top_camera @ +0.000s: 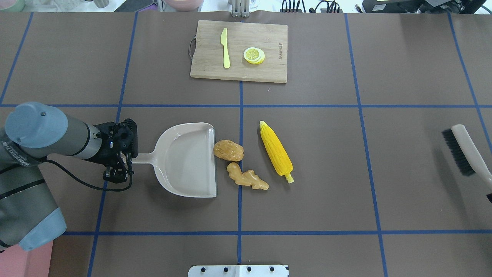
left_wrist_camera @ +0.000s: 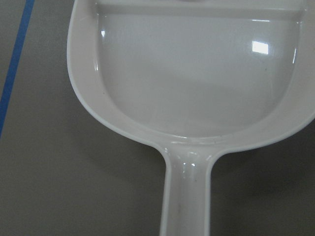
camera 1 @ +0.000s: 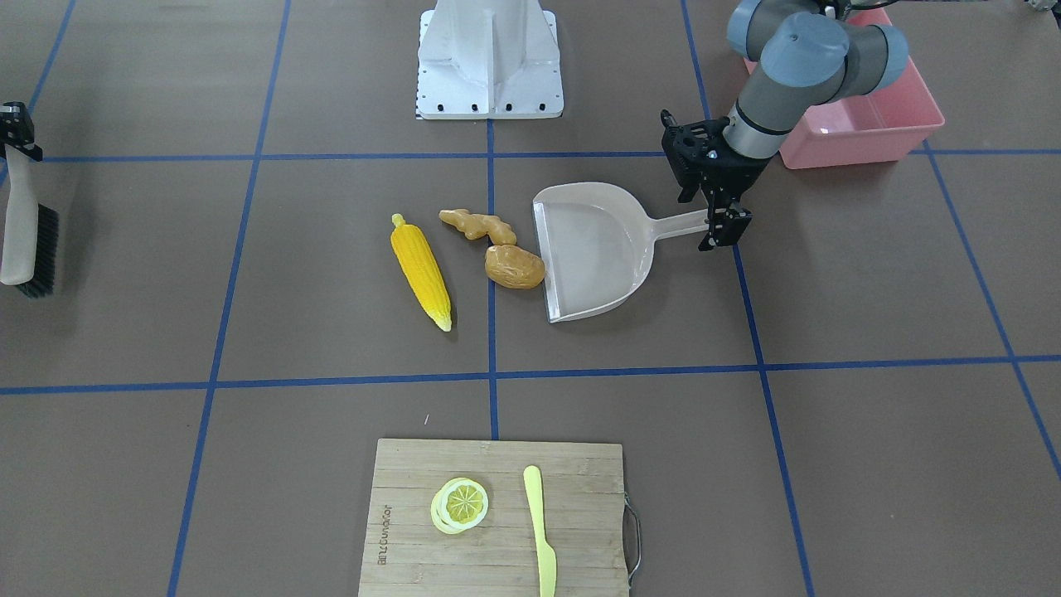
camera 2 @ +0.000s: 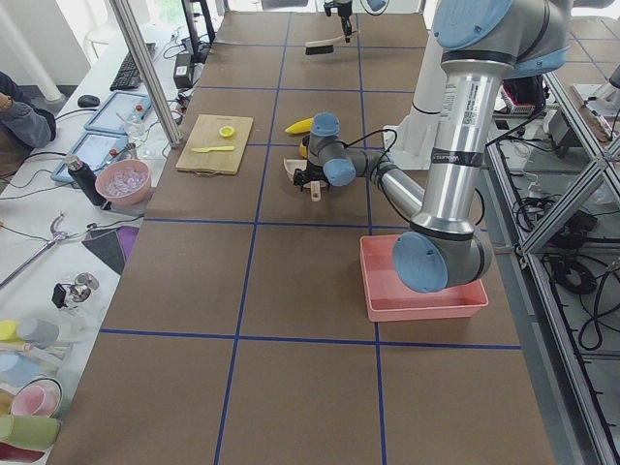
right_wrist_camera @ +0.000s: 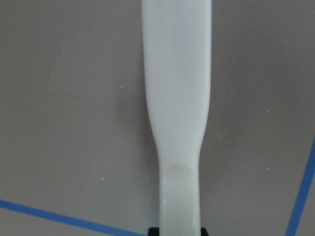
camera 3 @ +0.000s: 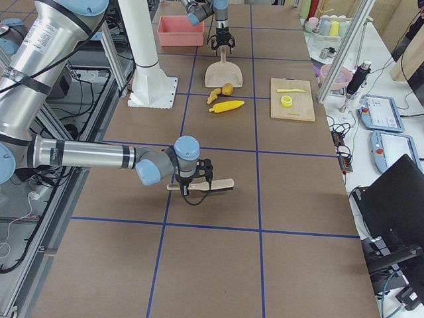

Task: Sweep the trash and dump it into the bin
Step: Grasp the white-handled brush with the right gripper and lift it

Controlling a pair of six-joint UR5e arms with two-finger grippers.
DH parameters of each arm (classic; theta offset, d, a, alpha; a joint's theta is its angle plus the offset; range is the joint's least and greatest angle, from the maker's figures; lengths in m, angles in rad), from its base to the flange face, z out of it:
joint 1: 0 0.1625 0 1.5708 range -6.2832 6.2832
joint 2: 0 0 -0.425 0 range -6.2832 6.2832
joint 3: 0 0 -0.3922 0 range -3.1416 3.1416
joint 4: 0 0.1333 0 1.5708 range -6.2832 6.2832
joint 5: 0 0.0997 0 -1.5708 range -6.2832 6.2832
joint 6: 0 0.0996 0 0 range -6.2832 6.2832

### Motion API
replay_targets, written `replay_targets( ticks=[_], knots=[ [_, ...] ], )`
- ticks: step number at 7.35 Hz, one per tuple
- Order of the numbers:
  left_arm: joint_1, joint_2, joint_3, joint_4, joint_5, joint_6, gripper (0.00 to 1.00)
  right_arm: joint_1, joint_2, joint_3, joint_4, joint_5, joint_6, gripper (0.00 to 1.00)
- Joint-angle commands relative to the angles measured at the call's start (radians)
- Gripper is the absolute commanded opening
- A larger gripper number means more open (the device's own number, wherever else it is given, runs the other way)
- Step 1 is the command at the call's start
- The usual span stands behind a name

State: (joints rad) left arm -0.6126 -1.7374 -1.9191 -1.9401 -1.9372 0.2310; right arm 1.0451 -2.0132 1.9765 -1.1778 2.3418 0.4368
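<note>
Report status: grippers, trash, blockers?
Grippers: left gripper open above dustpan handle, right gripper shut on brush, far off. Dustpan empty, potato at its lip, ginger root and corn cob beside. No blocker seen.

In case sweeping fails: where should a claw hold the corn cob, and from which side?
Probably at its thick middle, straight down from above. The corn cob lies flat on the table, clear of the potato, so a grip across its narrow width, crosswise to its length, should hold.

The corn cob (top_camera: 276, 152) is showing yellow, ginger root (top_camera: 248, 179) tan, potato (top_camera: 228, 150) brown, bin (camera 1: 862, 141) pink, dustpan (top_camera: 184, 161) beige, brush (top_camera: 465, 152) bristles black.
</note>
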Motion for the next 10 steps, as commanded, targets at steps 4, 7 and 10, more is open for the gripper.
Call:
replay_targets(
  ticks=[4,7,10],
  knots=[
    [-0.001,0.002,-0.001,-0.005,0.000,-0.001,0.96,-0.064,0.474,0.079,-0.494,-0.057,0.156,0.00],
    [-0.003,0.016,-0.008,-0.020,-0.003,-0.002,0.96,-0.193,0.634,0.065,-0.496,-0.114,0.260,0.00],
    [-0.004,0.062,-0.009,-0.081,-0.005,-0.002,0.96,-0.362,0.717,0.058,-0.497,-0.226,0.412,0.00]
  ],
)
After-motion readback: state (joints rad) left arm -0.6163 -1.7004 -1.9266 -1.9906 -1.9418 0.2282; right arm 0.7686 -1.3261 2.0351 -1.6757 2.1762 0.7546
